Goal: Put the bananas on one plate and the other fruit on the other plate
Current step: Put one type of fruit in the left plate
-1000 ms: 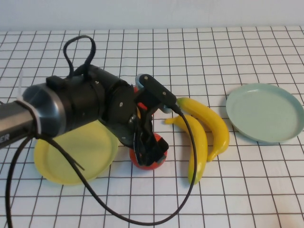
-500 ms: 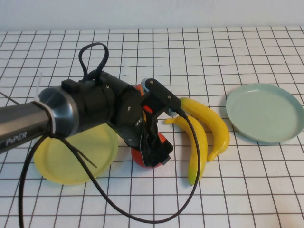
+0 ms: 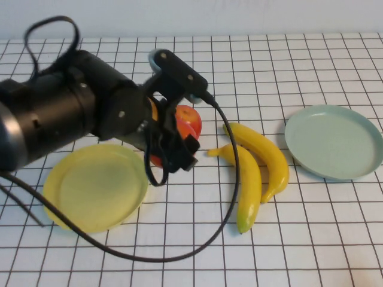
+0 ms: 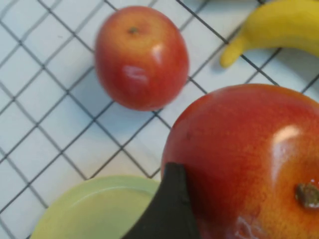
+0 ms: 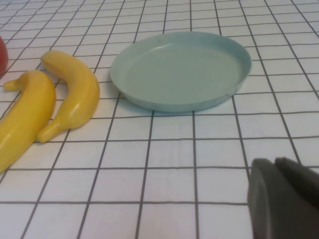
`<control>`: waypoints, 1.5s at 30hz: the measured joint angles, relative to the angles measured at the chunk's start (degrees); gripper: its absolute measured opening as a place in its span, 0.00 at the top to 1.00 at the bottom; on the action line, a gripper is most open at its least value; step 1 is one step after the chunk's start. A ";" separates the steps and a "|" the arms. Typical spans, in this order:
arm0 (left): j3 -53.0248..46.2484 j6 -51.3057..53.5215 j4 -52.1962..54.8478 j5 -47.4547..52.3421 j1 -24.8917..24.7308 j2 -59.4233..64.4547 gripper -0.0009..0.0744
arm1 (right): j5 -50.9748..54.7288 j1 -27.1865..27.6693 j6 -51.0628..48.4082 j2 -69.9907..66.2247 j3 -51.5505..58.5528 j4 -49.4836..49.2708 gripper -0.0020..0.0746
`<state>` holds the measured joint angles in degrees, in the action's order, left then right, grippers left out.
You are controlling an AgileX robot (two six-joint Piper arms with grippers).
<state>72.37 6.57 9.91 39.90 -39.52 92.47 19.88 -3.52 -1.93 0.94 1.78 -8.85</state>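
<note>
High view: the left gripper (image 3: pixel 173 149) is closed on an apple (image 3: pixel 157 156), raised beside the yellow plate (image 3: pixel 96 186); a second apple (image 3: pixel 188 119) lies behind it. Two bananas (image 3: pixel 257 164) lie on the table (image 3: pixel 311 239) near the mint-green plate (image 3: pixel 333 142). Left wrist view: the held apple (image 4: pixel 249 159) fills the jaws. Right wrist view: the right gripper (image 5: pixel 284 199) is closed, empty, near the mint-green plate (image 5: pixel 182 69).

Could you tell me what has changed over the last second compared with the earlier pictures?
The left gripper has lifted the near apple off the table and swung it toward the yellow plate, holding it beside the far apple. The two bananas and the mint-green plate stayed put, both plates still empty. The right gripper remains parked, shut.
</note>
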 joint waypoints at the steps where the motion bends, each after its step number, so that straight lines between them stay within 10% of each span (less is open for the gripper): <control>1: 0.00 -0.94 0.27 0.29 0.77 -1.66 0.21 | 0.00 0.00 0.00 0.00 0.00 0.00 0.99; 17: 0.00 -7.77 1.12 10.89 22.25 -1.37 0.21 | 0.00 0.00 0.00 0.00 0.00 0.00 0.99; 45: 0.96 -5.73 -8.31 7.85 22.82 3.76 0.10 | 0.00 0.00 0.00 0.00 0.00 -0.15 0.99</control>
<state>73.33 0.84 1.60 47.76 -16.69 96.23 19.88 -3.52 -1.93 0.94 1.78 -9.00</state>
